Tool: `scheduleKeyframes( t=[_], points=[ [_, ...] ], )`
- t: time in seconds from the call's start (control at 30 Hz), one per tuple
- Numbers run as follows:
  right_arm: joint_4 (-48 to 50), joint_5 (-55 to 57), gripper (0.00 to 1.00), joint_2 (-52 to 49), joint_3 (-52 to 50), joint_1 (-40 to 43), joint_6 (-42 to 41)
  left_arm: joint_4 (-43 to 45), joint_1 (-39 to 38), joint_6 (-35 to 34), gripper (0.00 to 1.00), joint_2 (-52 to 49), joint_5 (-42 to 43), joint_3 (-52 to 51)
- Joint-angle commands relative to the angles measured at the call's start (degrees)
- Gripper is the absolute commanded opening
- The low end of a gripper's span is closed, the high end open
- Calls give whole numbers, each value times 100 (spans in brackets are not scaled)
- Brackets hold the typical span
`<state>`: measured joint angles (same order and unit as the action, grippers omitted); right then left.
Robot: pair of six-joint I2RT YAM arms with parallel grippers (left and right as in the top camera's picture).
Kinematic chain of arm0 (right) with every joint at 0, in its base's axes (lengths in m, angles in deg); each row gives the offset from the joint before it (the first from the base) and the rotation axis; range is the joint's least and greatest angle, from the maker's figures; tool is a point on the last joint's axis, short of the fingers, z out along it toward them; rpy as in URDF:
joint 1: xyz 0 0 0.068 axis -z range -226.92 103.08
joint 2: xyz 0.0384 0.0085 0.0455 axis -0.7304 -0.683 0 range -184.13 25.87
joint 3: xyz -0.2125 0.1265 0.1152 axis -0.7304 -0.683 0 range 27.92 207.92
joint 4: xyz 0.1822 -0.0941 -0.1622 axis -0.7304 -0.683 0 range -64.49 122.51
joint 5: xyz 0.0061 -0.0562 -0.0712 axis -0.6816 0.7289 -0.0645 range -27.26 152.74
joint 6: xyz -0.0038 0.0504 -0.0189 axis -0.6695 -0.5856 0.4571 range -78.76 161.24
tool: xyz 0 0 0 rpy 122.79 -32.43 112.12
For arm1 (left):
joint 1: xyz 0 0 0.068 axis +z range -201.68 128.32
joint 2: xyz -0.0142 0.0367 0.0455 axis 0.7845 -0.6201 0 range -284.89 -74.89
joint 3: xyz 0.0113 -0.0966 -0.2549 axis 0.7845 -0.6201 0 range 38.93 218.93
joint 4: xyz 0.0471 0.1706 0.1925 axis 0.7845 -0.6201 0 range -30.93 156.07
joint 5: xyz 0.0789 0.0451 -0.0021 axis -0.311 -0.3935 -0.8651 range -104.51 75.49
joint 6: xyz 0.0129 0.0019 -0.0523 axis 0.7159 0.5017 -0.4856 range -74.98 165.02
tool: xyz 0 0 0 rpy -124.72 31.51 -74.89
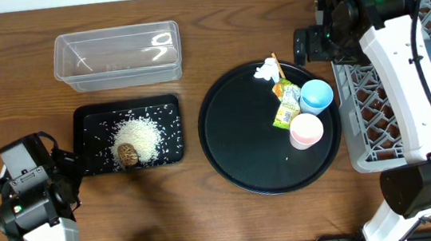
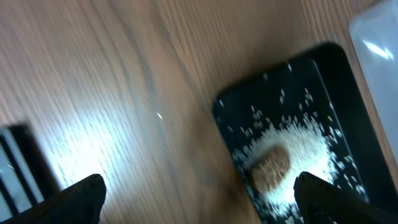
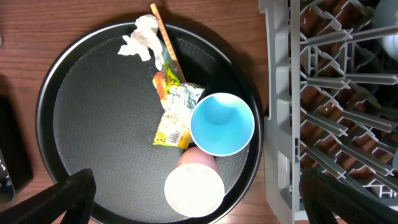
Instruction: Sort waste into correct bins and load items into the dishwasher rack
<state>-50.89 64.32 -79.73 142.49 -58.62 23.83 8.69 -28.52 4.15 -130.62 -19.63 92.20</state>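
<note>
Wide open on both sides, gripping nothing.
From overhead alone: whole clear tub [image 1: 118, 74] far of shallow black tray [image 1: 87, 122]. By left wrist: rice [image 2: 298, 149] and brown lump [image 2: 272, 169] in black tray, off toward left gripper's right finger. By right wrist: wrapper [image 3: 174, 115], tissue [image 3: 142, 40], chopstick [image 3: 163, 34], light blue cup [image 3: 222, 123], pink cup [image 3: 194, 186] on round black tray [image 3: 93, 112], beneath right gripper [image 3: 202, 199]; rack [image 3: 280, 93] just right.

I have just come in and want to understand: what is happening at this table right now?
Two robot arms are sorting leftovers, but at this moment neither holds anything: the left gripper and the right gripper are both open. The rice and a brown lump lie in the shallow black tray; the clear tub looks empty. The round black tray, beside the grey rack, holds a tissue, a chopstick, a wrapper, a light blue cup and a pink cup.
</note>
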Motion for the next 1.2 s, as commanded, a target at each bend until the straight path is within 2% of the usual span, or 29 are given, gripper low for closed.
scheduleKeyframes(
  t=[0.0,0.13,0.3,0.4,0.5,0.67,0.97,1.17],
  points=[
    [4,98,99,-17,-28,-48,-59,-44,17,-188,98,-7,579,9],
    [7,96,99,-17,-28,-48,-59,-39,17,-448,98,-7,831,9],
    [4,96,99,-17,-28,-48,-57,-81,17,-446,98,-7,1845,9],
    [4,96,99,-17,-28,-48,-57,-59,11,90,98,-7,2824,9],
    [4,98,99,-17,-28,-48,-57,-20,-105,553,98,-7,3331,9],
    [4,98,99,-17,-28,-48,-57,-170,-673,1130,98,-7,3222,11],
    [4,98,99,-17,-28,-68,-57,-197,-2114,1123,98,-7,2057,286],
    [7,98,99,-17,-28,-70,-57,-26,-3029,1130,98,-7,1897,514]
  ],
)
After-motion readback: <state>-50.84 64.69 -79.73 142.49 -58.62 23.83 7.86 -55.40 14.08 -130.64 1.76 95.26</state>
